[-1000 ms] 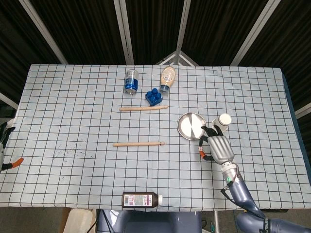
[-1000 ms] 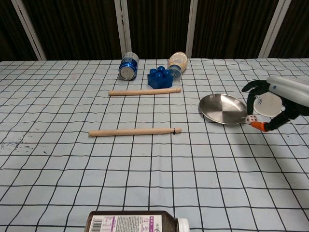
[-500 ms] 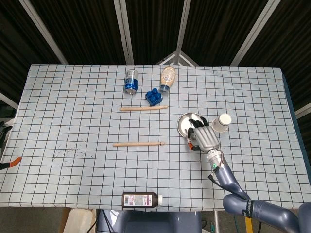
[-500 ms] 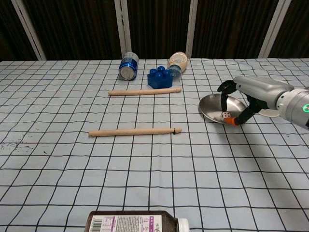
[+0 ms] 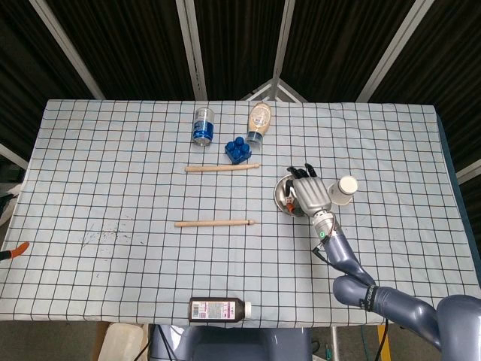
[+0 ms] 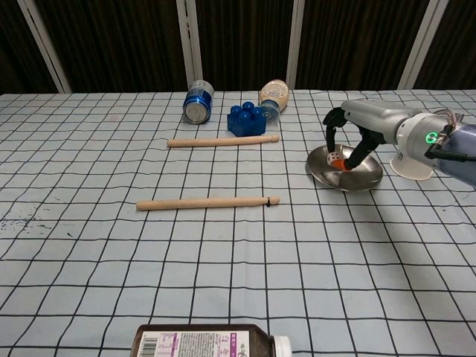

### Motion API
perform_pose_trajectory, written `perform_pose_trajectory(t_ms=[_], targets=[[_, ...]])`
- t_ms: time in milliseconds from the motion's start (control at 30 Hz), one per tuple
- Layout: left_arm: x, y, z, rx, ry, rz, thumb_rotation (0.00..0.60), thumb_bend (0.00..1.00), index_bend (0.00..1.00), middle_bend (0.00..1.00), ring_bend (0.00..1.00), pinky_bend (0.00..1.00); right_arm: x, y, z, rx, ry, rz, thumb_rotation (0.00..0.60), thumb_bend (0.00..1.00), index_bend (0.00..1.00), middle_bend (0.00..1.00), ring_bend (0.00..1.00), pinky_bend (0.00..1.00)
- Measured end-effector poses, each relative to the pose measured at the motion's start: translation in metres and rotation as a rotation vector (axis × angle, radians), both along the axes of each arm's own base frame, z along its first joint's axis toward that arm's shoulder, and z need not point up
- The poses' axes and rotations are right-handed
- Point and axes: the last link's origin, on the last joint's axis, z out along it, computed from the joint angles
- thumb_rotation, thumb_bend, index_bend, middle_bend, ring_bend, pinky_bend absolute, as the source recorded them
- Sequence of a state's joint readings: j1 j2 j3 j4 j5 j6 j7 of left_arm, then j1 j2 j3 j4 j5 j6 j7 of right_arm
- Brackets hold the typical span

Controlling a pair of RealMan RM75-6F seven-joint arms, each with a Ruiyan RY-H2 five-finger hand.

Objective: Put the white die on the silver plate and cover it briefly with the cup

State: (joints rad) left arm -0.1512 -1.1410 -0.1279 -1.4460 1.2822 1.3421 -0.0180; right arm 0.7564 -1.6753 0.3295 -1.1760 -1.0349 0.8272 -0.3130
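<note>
Checked desk (image 5: 113, 188): right robot hand (image 6: 346, 141) hangs over plate (image 6: 368, 175), fingers curled; die visible, still held. Release low, near plate centre; cup (image 6: 413, 165) waits just beside plate.

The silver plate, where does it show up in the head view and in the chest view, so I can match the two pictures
Head view: the silver plate lies right of centre, mostly hidden under the right hand.
Chest view: the plate sits at the right, in mid-table, with the hand arched over it.
Shared landmark: the white cup lying just right of the plate in both views.
</note>
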Motion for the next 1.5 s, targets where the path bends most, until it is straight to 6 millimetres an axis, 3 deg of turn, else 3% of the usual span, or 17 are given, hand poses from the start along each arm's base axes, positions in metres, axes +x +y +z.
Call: perform_pose_trajectory(t_ms=[500,567,700,800,967,1200,1333,1500], targets=[[0.001,0.0,-0.004,-0.011,0.016,0.005,0.6,0.22,0.13,0.0,0.0,0.06,-0.018,-0.017,0.005,-0.006,0.044,-0.05,0.6,0.5,0.6,0.17,0.18,0.0],[0.0,0.0,-0.004,-0.008,0.015,0.007,0.6,0.22,0.13,0.0,0.0,0.06,-0.019,-0.018,0.004,-0.002,0.047,-0.054,0.6,0.48,0.52,0.17,0.18,0.0],[0.0,0.001,-0.004,-0.008,0.015,0.008,0.6,0.22,0.13,0.0,0.0,0.06,-0.021,-0.018,0.001,0.01,0.054,-0.066,0.6,0.25,0.27,0.16,0.17,0.0],[0.0,0.001,-0.004,-0.01,0.016,0.008,0.6,0.22,0.13,0.0,0.0,0.06,-0.022,-0.018,0.0,0.015,0.056,-0.077,0.6,0.12,0.16,0.15,0.16,0.0],[0.0,0.001,-0.004,-0.008,0.015,0.008,0.6,0.22,0.13,0.0,0.0,0.06,-0.022,-0.02,-0.001,0.01,0.069,-0.086,0.6,0.07,0.1,0.14,0.16,0.0],[0.0,0.001,-0.004,-0.009,0.017,0.01,0.6,0.22,0.13,0.0,0.0,0.06,-0.022,-0.02,0.0,0.003,0.075,-0.09,0.6,0.07,0.08,0.13,0.15,0.0],[0.0,0.002,-0.005,-0.013,0.017,0.01,0.6,0.22,0.13,0.0,0.0,0.06,-0.024,-0.019,0.012,-0.016,0.082,-0.082,0.6,0.07,0.08,0.13,0.15,0.0],[0.001,0.001,-0.006,-0.02,0.018,0.003,0.6,0.22,0.14,0.0,0.0,0.06,-0.034,-0.019,0.044,-0.062,0.112,-0.086,0.6,0.07,0.08,0.13,0.15,0.0]])
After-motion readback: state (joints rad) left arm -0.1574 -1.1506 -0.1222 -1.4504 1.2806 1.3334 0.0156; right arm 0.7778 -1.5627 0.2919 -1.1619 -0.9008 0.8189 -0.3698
